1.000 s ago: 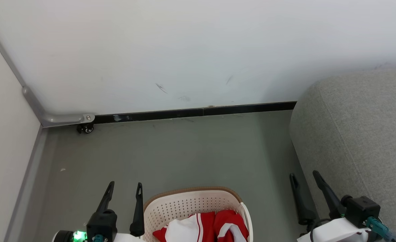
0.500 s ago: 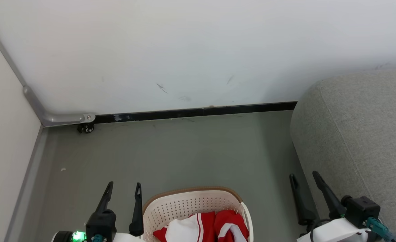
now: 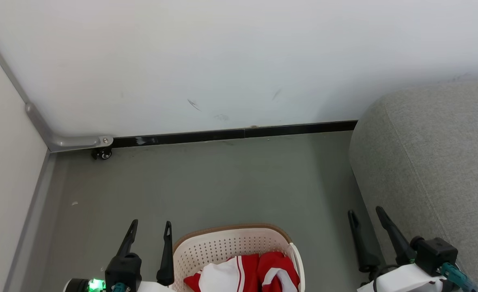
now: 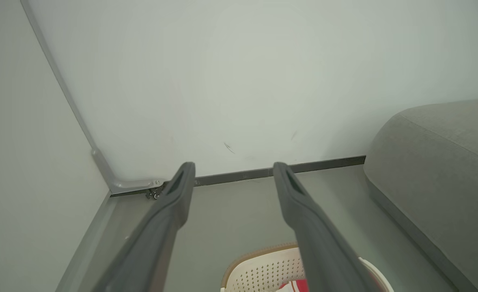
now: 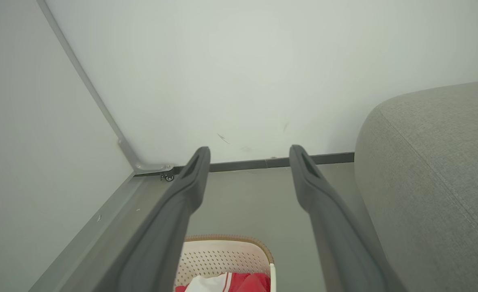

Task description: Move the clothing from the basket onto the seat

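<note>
Grey floor (image 3: 222, 182) meets a white wall (image 3: 239, 61), with the seat (image 3: 433, 162) at right and the basket (image 3: 231, 243), holding the clothing (image 3: 243, 278), near centre. Left gripper (image 3: 151, 224) and right gripper (image 3: 364, 211) flank it, fingers pointing far, both spread wide, empty.

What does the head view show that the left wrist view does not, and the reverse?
Head view: the open right pincer near the large light-grey fabric sofa, and a green light at the lower left. Left wrist view: a close look along the open left pincer's spread fingers. Both: the cream-white perforated plastic basket holding red-and-white soft clothing, the sofa, the black skirting strip.
</note>
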`<state>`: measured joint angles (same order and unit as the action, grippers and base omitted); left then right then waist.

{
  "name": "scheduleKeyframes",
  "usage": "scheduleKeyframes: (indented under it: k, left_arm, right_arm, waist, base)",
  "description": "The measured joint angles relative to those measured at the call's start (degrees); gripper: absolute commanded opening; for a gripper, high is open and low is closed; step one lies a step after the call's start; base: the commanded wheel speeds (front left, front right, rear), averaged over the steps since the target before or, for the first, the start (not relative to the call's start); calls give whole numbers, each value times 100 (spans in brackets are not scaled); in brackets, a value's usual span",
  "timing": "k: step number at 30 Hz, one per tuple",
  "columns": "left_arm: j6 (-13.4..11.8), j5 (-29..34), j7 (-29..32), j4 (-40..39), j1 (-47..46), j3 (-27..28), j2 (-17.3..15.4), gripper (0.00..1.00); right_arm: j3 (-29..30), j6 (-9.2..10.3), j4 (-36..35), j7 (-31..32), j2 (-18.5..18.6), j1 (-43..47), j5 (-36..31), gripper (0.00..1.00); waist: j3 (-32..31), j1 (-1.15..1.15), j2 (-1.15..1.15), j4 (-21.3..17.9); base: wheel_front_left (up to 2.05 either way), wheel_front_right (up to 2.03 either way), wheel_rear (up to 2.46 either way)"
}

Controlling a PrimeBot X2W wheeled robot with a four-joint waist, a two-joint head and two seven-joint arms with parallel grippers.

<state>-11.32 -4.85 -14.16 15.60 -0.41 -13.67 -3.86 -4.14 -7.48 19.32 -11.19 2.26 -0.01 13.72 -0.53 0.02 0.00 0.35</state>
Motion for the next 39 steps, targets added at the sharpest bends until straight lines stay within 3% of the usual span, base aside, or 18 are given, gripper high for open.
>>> scheduleKeyframes:
  k: [7,24,39]
  left_arm:
    - [135,76,0,86,-190,-169,-85,100]
    - [742,268,0,621,-586,-894,-10,100]
    - [892,409,0,1146,-1074,-1189,34,100]
  right_arm:
    - [57,0,-67,-68,1,1,-13,100]
    - [635,0,-508,-144,0,115,-298,100]
    - [697,0,-1049,-199,-1,58,-298,100]
  waist:
    - [81,0,0,-28]
    - [512,0,0,-170]
    - [1192,-1,0,-365]
  base:
    - [0,0,0]
    - [0,0,0]
    - [0,0,0]
